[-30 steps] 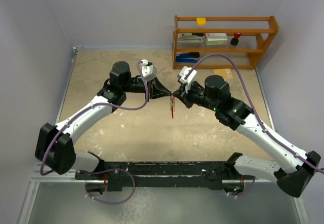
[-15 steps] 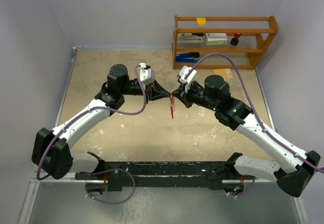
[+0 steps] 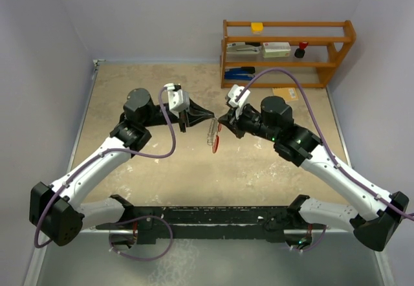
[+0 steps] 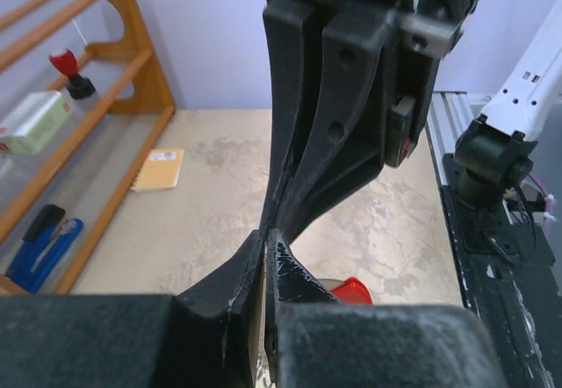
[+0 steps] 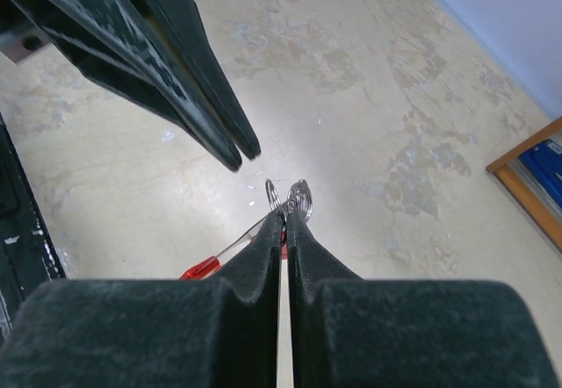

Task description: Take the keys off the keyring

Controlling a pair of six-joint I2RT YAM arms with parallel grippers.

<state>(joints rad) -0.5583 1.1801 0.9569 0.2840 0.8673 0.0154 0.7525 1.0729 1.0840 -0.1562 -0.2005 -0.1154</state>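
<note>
The right gripper (image 5: 283, 216) is closed on the keyring (image 5: 300, 197). Its 2 fingers pinch the thin silvery rings, and the loops stand out just above the fingertips. From the pinched place a pale shaft with a red end (image 5: 200, 270) runs down to the left, below the gripper. In the top view this red and pale piece hangs in the air above the tabletop (image 3: 272, 169), between the 2 arms. I cannot tell whether the red end is the key or a part of the fob.

The left gripper (image 5: 242, 156) is also closed, with its fingers pressed together. In the right wrist view nothing shows between them. Its tips are very near the rings but apart from them, a little above and to the left in that view. The 2 grippers point at each other, tip to tip, over the middle of the tabletop.

At the far right corner stands an orange wooden shelf (image 3: 288, 24) with a yellow block (image 3: 257, 26) on top and a dark knob with a red top (image 3: 301, 50) on the middle board. A tan envelope (image 3: 284, 93) lies on the tabletop in front of it.
</note>
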